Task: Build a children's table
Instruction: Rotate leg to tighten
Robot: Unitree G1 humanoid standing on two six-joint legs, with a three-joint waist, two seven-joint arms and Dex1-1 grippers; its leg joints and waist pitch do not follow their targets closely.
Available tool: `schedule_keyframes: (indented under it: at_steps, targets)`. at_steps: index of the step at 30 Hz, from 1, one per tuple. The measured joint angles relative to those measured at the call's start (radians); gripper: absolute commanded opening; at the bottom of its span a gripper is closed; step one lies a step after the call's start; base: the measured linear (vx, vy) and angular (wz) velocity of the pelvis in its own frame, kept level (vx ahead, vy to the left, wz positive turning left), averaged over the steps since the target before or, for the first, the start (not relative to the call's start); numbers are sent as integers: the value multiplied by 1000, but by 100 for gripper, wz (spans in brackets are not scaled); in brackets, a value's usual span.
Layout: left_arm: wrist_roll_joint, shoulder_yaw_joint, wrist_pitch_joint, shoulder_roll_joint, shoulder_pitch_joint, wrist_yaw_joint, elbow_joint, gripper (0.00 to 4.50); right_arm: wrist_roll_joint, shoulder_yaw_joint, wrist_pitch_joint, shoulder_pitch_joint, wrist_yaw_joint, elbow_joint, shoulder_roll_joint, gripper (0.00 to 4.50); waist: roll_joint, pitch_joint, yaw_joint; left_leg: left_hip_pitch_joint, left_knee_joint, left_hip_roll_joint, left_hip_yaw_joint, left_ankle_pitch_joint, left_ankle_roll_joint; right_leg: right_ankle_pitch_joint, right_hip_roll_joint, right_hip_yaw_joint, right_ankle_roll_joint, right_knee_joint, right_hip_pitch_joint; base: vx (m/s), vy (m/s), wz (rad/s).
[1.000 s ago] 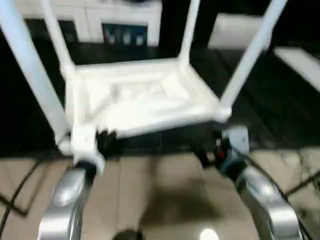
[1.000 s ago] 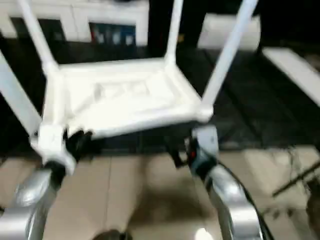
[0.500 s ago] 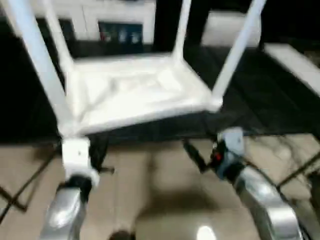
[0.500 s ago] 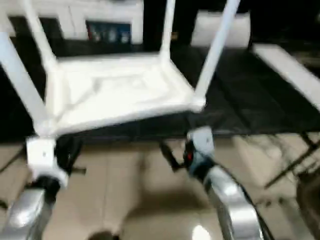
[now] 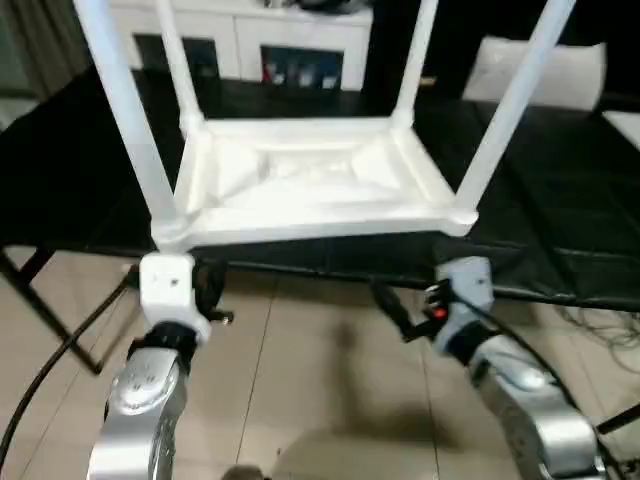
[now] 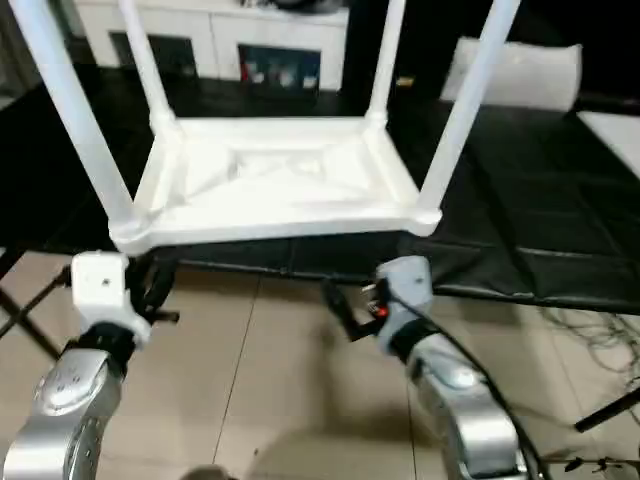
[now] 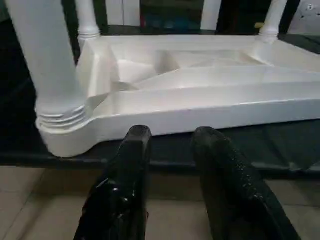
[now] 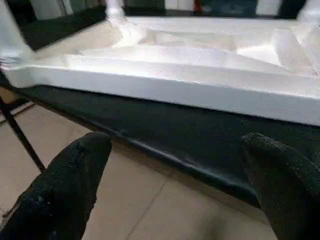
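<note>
On the black worktop (image 5: 560,230) in front of you, the children's table (image 5: 310,190) lies upside down, with its ribbed underside facing up. All four white legs (image 5: 125,110) stand up from the round corner sockets. The table sits close to the near edge of the worktop, and its near left corner (image 7: 62,135) reaches right to that edge.

Your left claw (image 7: 170,145) hangs just below the near left corner, over the tan floor (image 5: 320,380). Its two black fingers (image 7: 132,165) are a little apart, and nothing is between them. They do not touch the table.

Your right claw (image 8: 175,165) is near the right part of the table's near edge, also down by the worktop's edge. Its fingers (image 8: 70,175) are spread wide apart and hold nothing.

Far behind the worktop you can see a white cabinet (image 5: 250,35). A white cushion-like thing (image 5: 540,70) lies at the far right.
</note>
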Motion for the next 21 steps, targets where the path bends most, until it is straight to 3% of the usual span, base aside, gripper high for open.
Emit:
schedule_keyframes:
  at_steps: [2, 3, 4, 5, 6, 8, 9, 11, 12, 13, 15, 16, 17, 18, 19, 20, 21]
  targets:
    - [3, 3, 0, 15, 1, 0, 2, 156, 1, -1, 1, 10, -3, -1, 10, 450, 1, -2, -4, -7, 4, 21, -3, -6, -7, 5, 9, -12, 1, -4, -4, 19, -36, 4]
    - [4, 3, -3, 24, 5, -1, 4, 156, 3, 3, 2, 12, -4, -4, 19, 450, 0, -4, -12, -7, 12, 30, -6, -11, -18, -5, 7, -17, 46, 19, -17, 0, 0, 0]
    - [3, 5, -7, 29, 14, -3, 5, 156, 5, 8, 2, 13, -6, -10, 24, 450, -3, -5, -25, -8, 17, 30, -7, -12, -20, -11, 4, -9, 69, 45, -38, 37, -62, 7]
    - [3, 9, -10, 32, 21, -5, 6, 156, 8, 10, 2, 20, -6, -25, 25, 450, -8, -6, -36, -9, 21, 20, -6, -13, -21, -21, 1, 4, 61, 61, -42, 0, 0, 0]
    - [2, 9, -18, 29, 22, -10, 5, 156, 10, 7, 1, 29, -8, -39, 18, 450, -17, -4, -34, -20, 28, 6, 2, -14, -21, -27, 0, 16, -8, 61, -35, 21, -65, 8]
    - [-4, -10, -25, 23, 23, -23, 6, 156, 10, -2, 2, 48, -12, -37, 11, 450, -5, 2, -26, -15, 26, 10, 9, -11, -16, -22, 1, 14, -3, 50, -27, 0, 0, 0]
    - [-10, -14, -26, 22, 23, -25, 6, 156, 10, -2, 2, 50, -17, -37, 10, 450, 4, 8, -27, -8, 21, 17, 9, -6, -25, -11, 7, 13, 4, 32, -12, -58, 27, 2]
    - [-16, -5, -27, 24, 25, -25, 6, 156, 9, 2, 2, 50, -18, -39, 13, 450, 11, 20, -30, 21, 6, 35, 19, -12, -65, -8, 7, 0, 5, 1, 13, -29, 29, 1]
    - [-19, 3, -28, 24, 27, -25, 7, 156, 9, 13, 2, 52, -18, -41, 19, 450, 14, 28, -38, 41, -4, 43, 27, -14, -67, -11, 2, -13, -1, -21, 33, -49, 91, -5]
    - [-20, 6, -29, 26, 31, -25, 7, 156, 9, 24, 2, 51, -17, -42, 20, 450, 16, 31, -39, 53, -11, 44, 29, -15, -67, -13, -8, -27, -2, -33, 47, -43, 139, -10]
    - [-21, 22, -33, 32, 32, -25, 7, 156, 8, 38, 2, 51, -17, -49, 22, 450, 17, 36, -52, 74, -14, 45, 35, -17, -67, -22, -31, -54, 5, -34, 70, 1, 87, -10]
    - [-22, 25, -35, 36, 33, -25, 7, 156, 8, 38, 2, 52, -16, -49, 22, 450, 11, 35, -58, 80, -15, 43, 39, -20, -67, -24, -36, -54, 6, -28, 73, 0, 0, 0]
    - [-24, 26, -38, 39, 34, -25, 7, 156, 8, 38, 2, 52, -15, -51, 20, 450, 0, 31, -62, 83, -15, 39, 44, -26, -68, -24, -43, -54, 6, -22, 73, 0, 0, 0]
    - [-27, 23, -42, 38, 40, -25, 6, 156, 7, 36, 2, 54, -14, -59, 11, 450, -14, 27, -57, 83, -10, 37, 54, -39, -64, -23, -47, -46, 6, -25, 81, 84, 3, -6]
    - [-31, 22, -43, 30, 41, -25, 6, 156, 6, 32, 2, 56, -13, -64, 5, 450, -17, 24, -56, 79, 1, 39, 52, -55, -44, -23, -44, -47, 6, -29, 84, 104, 23, 2]
    - [-36, -4, -45, 19, 44, -28, 6, 156, 3, 21, 2, 62, -9, -67, -3, 450, -11, 23, -46, 37, 82, 44, 42, -70, -7, -23, -49, -63, 8, -41, 90, 104, 23, 2]
    - [-37, -10, -45, 18, 52, -29, 6, 156, 0, 15, 2, 62, -8, -66, -5, 450, -11, 22, -44, -5, 135, 44, 38, -70, -7, -27, -65, -76, 17, -44, 93, 107, 47, 23]
